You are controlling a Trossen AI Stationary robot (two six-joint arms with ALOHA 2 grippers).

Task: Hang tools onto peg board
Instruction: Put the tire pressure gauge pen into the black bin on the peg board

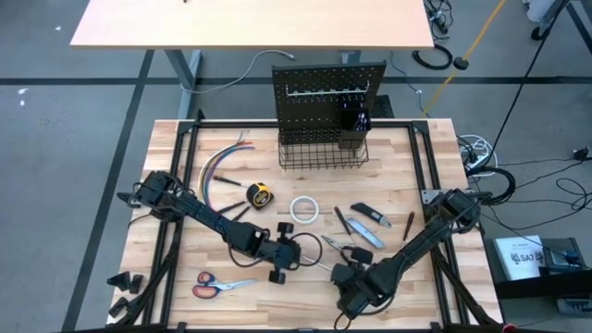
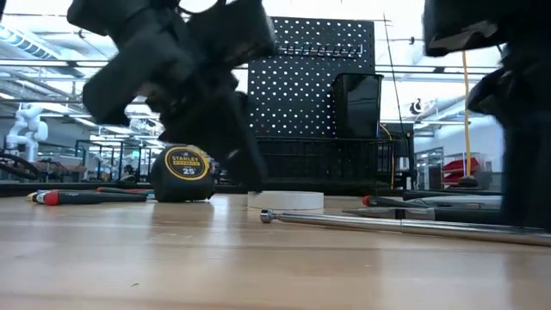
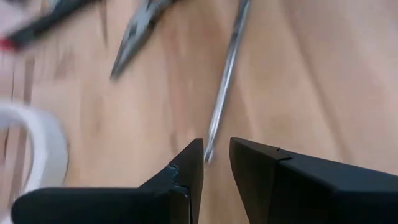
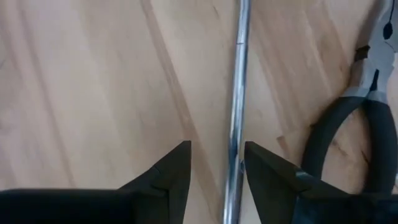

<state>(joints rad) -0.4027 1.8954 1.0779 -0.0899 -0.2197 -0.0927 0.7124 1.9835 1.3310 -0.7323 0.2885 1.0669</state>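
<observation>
Right gripper (image 4: pixel 214 165) fingers cut off the silver rod's (image 4: pixel 239 93) end

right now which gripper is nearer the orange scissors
Left. The left gripper sits just right of the orange scissors and farther back; the right gripper is farther right.

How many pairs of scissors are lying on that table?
1. The orange-handled scissors lie on the left arm's side, near the table edge opposite the peg board. The arms could hide others.
</observation>
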